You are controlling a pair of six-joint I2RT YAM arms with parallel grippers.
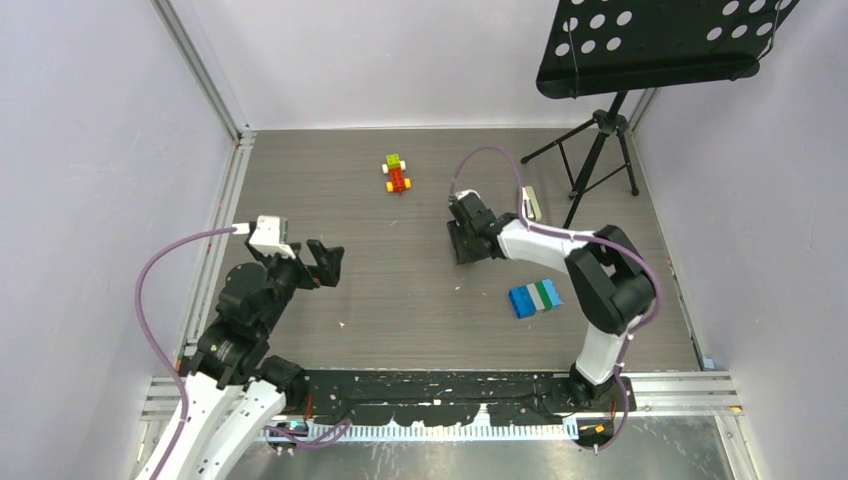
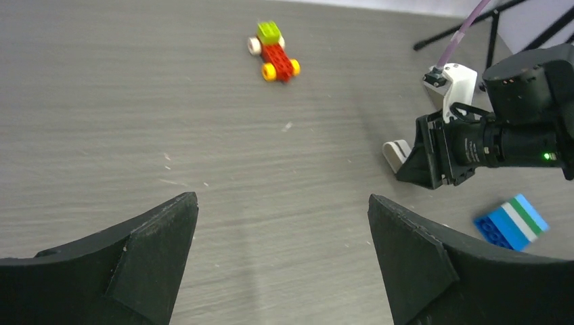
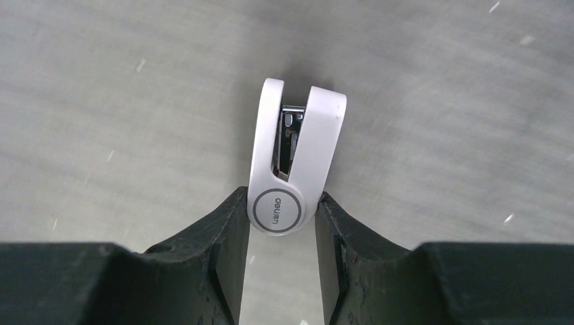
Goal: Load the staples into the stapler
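The right gripper (image 3: 281,200) clamps the hinge end of the white U-shaped plastic stapler (image 3: 315,154), at the grey table's (image 1: 400,290) mid-right. Its long axis runs straight out from the fingers (image 3: 223,257), mouth pointing away. The left gripper (image 2: 281,200) gapes wide, holding nothing.

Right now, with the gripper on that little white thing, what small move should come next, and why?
Probably a short lift straight up. The right gripper is closed on the round end of the stubby white piece, which is just off the table; raising it further would test the hold. The slim stapler lies apart, behind that arm.
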